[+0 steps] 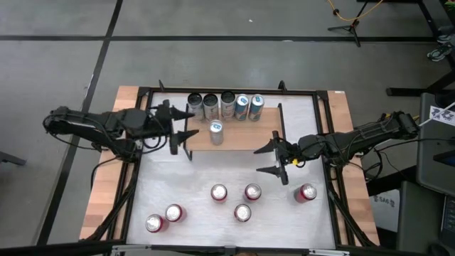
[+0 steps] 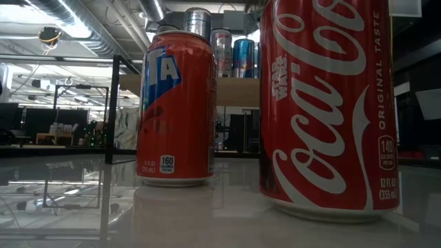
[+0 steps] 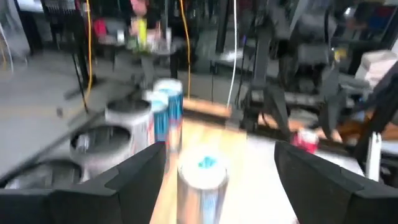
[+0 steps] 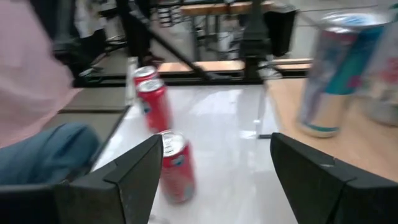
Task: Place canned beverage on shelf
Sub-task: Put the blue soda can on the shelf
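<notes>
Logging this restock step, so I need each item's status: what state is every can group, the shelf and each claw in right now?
Shelf: holds six upright cans.
Back row of five cans: upright, side by side.
Lone silver can: upright, in front of the row.
Six red cans: upright on the table, not shelved.
Left claw: open, empty, by the lone can.
Right claw: open, empty.

Shelf, light wood plank on black frame, carries five upright cans in a back row plus one silver can standing alone nearer its front edge; six red cans stand upright on the white tabletop.
</notes>
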